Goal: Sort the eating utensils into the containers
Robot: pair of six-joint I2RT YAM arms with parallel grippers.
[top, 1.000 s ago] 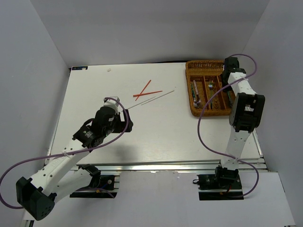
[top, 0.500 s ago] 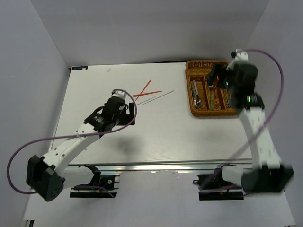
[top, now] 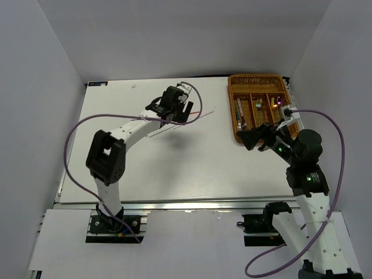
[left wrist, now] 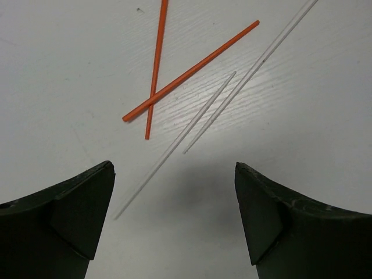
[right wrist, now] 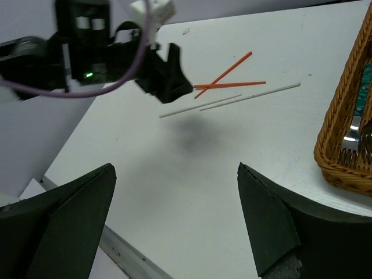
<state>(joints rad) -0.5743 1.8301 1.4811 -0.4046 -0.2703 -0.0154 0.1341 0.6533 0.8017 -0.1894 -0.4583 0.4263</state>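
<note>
Four sticks are out on the surface (top: 197,168), all well to the left of the wicker tray (top: 231,113).
- The two red chopsticks (left wrist: 192,68) lie crossed in an X.
- The two silver chopsticks (left wrist: 174,147) lie close together and nearly parallel, not touching. One of them reaches nearest the tray.
- Forks and spoons already sit in the tray's slots.

Your left fingers (left wrist: 70,215) are spread wide with nothing between them, hanging directly over the silver pair. Your right fingers (right wrist: 64,221) are also parted and empty, by the tray's near left corner.

Handling, as judged:
- All four look light, stiff and very thin, and they lie flat, so there is little to bite on.
- The silver ones are probably slick and may roll or skate when pinched.
- Set the fingers square across one stick near mid-length so it lifts level.
- For the reds, grip away from the crossing. Which one lies on top is not clear.
</note>
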